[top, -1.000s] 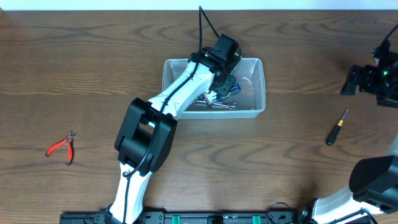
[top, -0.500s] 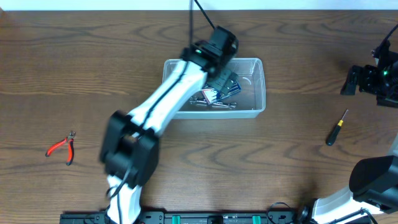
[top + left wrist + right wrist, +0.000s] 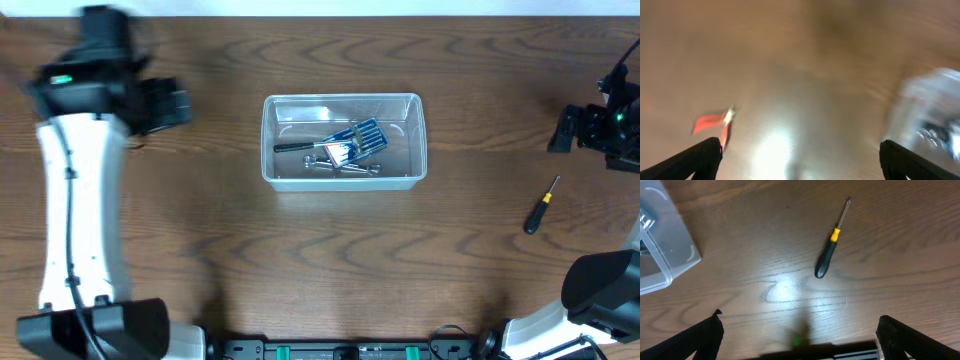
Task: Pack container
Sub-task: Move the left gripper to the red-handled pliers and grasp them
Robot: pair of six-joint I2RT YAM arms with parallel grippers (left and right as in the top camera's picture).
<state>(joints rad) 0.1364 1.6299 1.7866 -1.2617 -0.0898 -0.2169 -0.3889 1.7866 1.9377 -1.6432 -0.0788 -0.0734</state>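
Clear plastic container point(image 3: 400, 178), mid frame: light, bendy, slippery; grab rim, short side. L pincer point(image 3: 800, 162), R pincer point(image 3: 797, 337) spread wide, empty.

Left wrist view is smeared by motion blur; right wrist view is sharp, with glare mid-frame on the table point(image 3: 782, 291).

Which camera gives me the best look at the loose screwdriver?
Right wrist: the screwdriver lies whole, large and sharp, showing its black handle, yellow collar and bare shaft. Overhead shows it whole too but small, lying to the right of the container. Left wrist is blurred and does not show it.
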